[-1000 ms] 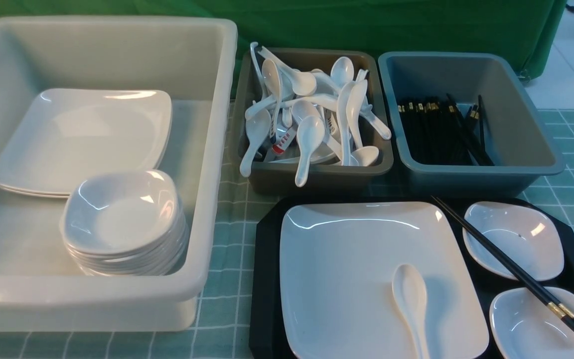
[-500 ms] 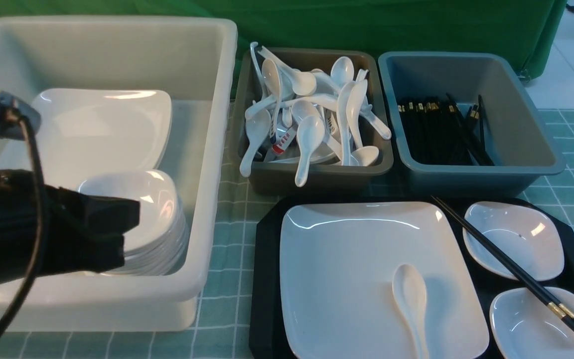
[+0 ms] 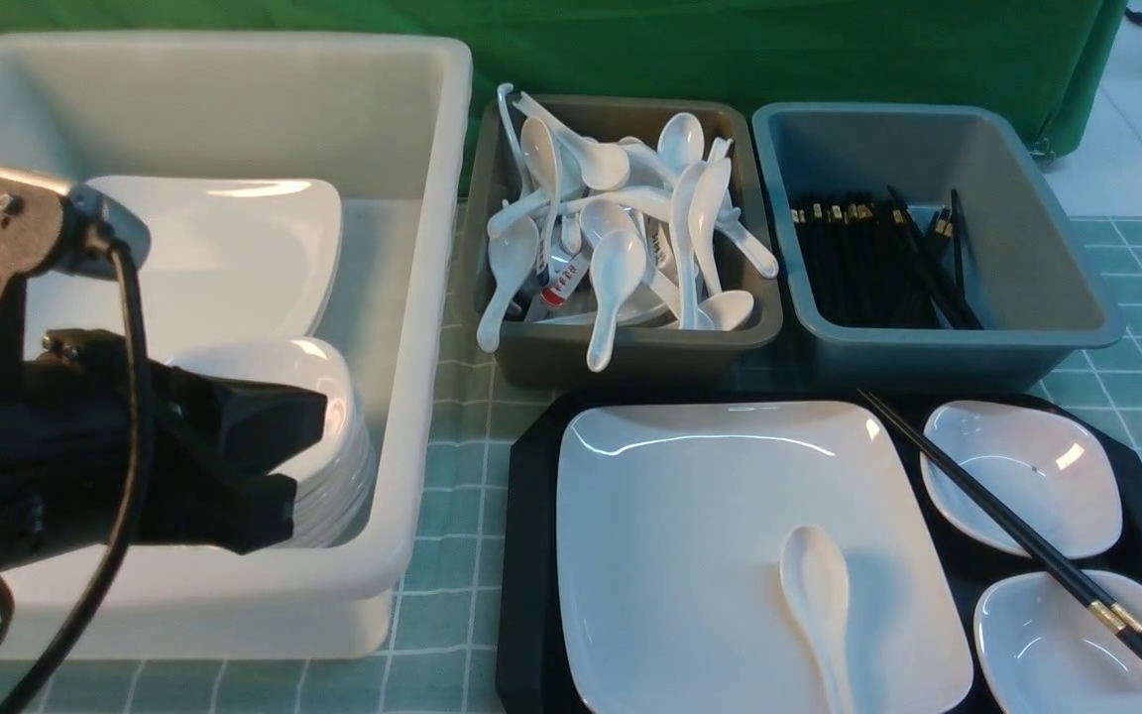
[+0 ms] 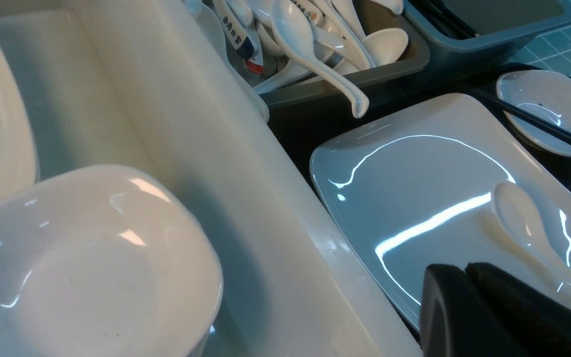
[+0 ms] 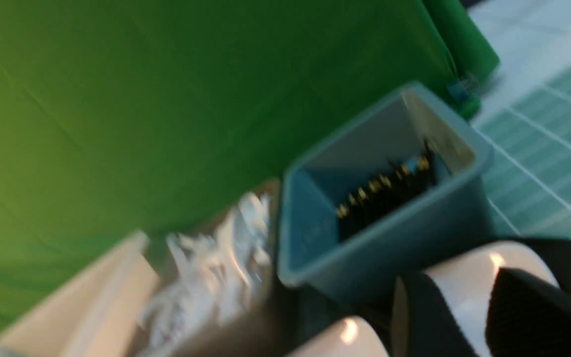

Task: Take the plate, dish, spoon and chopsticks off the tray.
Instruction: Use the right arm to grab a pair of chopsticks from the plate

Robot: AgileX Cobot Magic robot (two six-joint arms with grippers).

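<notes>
The black tray (image 3: 526, 555) lies at the front right. On it sits the large white square plate (image 3: 710, 535) with the white spoon (image 3: 817, 595) lying on it. Two small white dishes (image 3: 1022, 476) (image 3: 1067, 645) stand to its right, and the black chopsticks (image 3: 1007, 521) lie across them. My left gripper (image 3: 298, 466) is shut and empty over the white tub's front, left of the tray. In the left wrist view it (image 4: 466, 270) hangs near the plate (image 4: 414, 198) and the spoon (image 4: 523, 223). My right gripper (image 5: 464, 292) is open in the blurred right wrist view, with a dish (image 5: 464, 267) beyond it.
A big white tub (image 3: 422, 297) on the left holds stacked plates (image 3: 184, 268) and small bowls (image 3: 333, 397). A brown tub (image 3: 630, 342) holds several spoons. A blue-grey tub (image 3: 1027, 327) holds chopsticks. Green cloth hangs behind.
My left arm has come into view from the left and moved right over the white tub's front. Nothing on the tray has moved.
</notes>
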